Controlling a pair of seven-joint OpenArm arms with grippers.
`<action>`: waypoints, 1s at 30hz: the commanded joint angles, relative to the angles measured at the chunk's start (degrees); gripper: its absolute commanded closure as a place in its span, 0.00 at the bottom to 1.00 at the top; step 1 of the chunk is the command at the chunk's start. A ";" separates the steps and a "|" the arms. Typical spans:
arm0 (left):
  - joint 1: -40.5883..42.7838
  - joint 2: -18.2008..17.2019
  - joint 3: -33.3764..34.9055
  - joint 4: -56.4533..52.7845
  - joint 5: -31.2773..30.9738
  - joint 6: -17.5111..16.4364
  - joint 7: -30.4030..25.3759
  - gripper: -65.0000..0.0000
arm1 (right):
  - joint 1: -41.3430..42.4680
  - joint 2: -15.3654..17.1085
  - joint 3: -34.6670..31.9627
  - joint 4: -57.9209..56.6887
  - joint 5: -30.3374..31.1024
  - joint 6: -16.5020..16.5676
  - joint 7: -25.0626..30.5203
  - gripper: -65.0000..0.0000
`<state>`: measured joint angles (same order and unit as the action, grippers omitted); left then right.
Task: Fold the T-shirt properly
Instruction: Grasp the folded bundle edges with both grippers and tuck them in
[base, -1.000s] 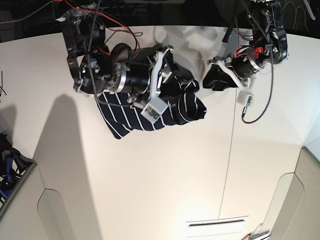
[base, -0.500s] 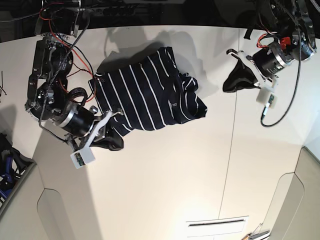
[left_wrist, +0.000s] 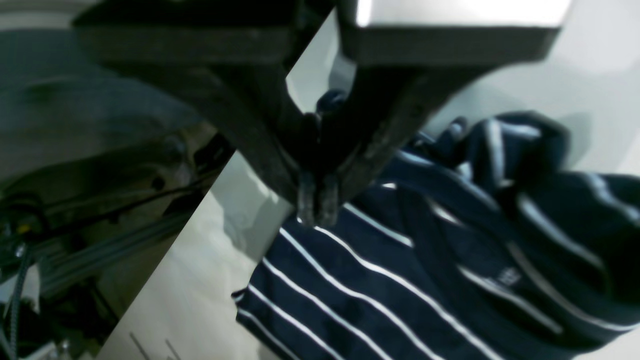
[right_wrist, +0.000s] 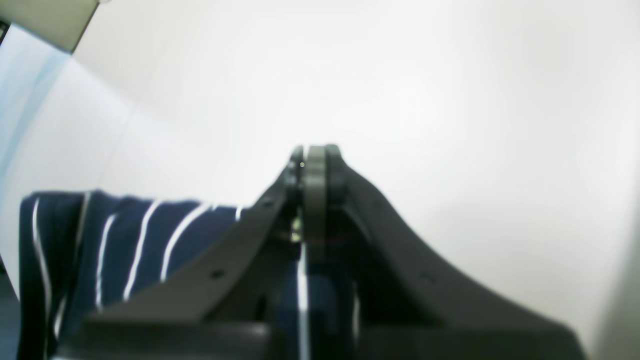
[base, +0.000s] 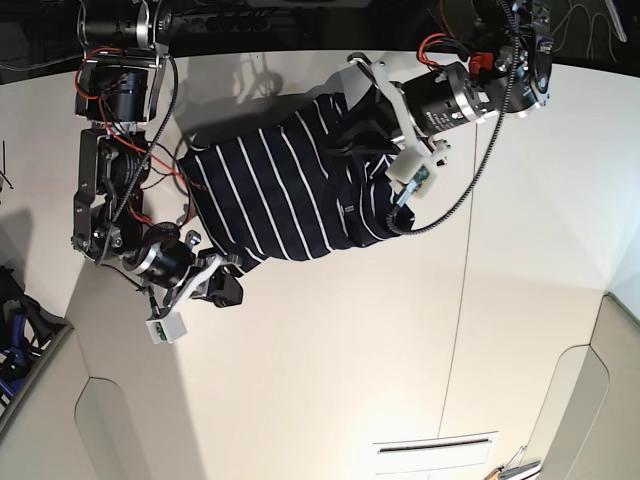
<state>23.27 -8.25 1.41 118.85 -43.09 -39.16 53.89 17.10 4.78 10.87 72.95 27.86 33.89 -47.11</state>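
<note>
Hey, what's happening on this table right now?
A two-armed robot is folding a striped T-shirt on a white table. The left end effector is shut at the shirt's far edge, seemingly pinching cloth. The right end effector is shut at the near corner. The shirt lies bunched, not yet neatly folded.

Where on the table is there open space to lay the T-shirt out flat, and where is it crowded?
The table is bare from the T-shirt down to the slot near the front edge, and to the right beyond the seam. It is crowded at the back: the left hand sits at the shirt's top edge, the right hand at its lower left corner.
</note>
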 joint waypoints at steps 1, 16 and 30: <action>-0.09 0.66 0.55 0.85 -0.22 0.61 -1.66 1.00 | 1.97 0.28 0.13 -0.35 1.05 0.42 1.27 1.00; -0.24 1.70 -2.58 -8.68 8.48 3.98 -4.37 1.00 | 2.05 0.28 0.13 -2.25 1.03 0.44 0.98 1.00; -0.02 1.42 -11.93 -8.57 -6.45 -0.50 2.27 1.00 | 0.50 0.28 0.13 -2.25 1.05 0.46 1.11 1.00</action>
<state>23.20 -6.66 -10.55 109.34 -48.40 -38.83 57.06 16.19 4.78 10.87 69.84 27.83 33.89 -47.22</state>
